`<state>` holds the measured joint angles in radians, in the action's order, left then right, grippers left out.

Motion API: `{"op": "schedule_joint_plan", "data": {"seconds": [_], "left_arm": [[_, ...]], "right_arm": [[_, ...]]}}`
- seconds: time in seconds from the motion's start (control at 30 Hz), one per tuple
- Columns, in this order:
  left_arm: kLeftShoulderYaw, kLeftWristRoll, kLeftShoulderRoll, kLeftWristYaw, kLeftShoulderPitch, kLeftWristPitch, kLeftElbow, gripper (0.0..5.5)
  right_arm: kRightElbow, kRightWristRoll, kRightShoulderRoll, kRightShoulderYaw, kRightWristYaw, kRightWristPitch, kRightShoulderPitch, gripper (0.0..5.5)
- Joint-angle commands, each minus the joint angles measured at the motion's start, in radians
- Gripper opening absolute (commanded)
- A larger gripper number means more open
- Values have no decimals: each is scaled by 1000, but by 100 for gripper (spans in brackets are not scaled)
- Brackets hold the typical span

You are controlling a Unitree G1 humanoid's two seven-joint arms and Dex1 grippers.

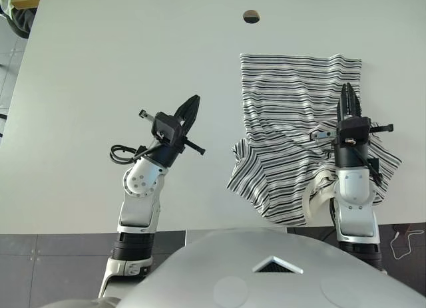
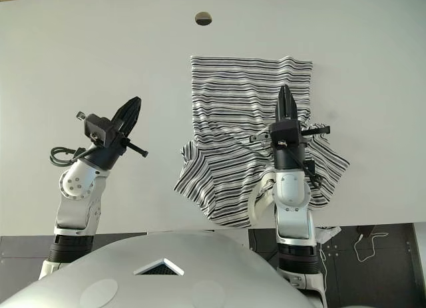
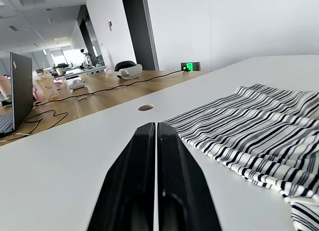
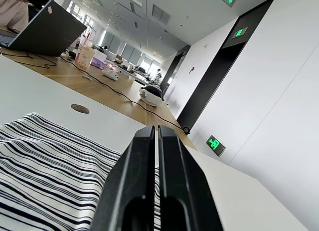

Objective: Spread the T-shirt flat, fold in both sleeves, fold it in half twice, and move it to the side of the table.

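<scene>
T-shirt (image 1: 293, 122) under right gripper (image 1: 346, 95); well right of left gripper (image 1: 190, 112)

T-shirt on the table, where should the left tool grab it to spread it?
Probably pinch the rumpled near-left flap of the T-shirt, coming from the robot's left: it bunches up nearest the left tool, while the far hem lies flat.
</scene>
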<state>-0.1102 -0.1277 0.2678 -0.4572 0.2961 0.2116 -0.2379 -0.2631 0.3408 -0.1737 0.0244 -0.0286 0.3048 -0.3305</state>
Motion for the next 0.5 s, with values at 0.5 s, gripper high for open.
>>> {"op": "schedule_joint_plan", "data": {"seconds": [0.5], "left_arm": [[-438, 370, 177, -280, -136, -753, -217, 10]], "right_arm": [[24, 72, 58, 113, -34, -51, 82, 13]]}}
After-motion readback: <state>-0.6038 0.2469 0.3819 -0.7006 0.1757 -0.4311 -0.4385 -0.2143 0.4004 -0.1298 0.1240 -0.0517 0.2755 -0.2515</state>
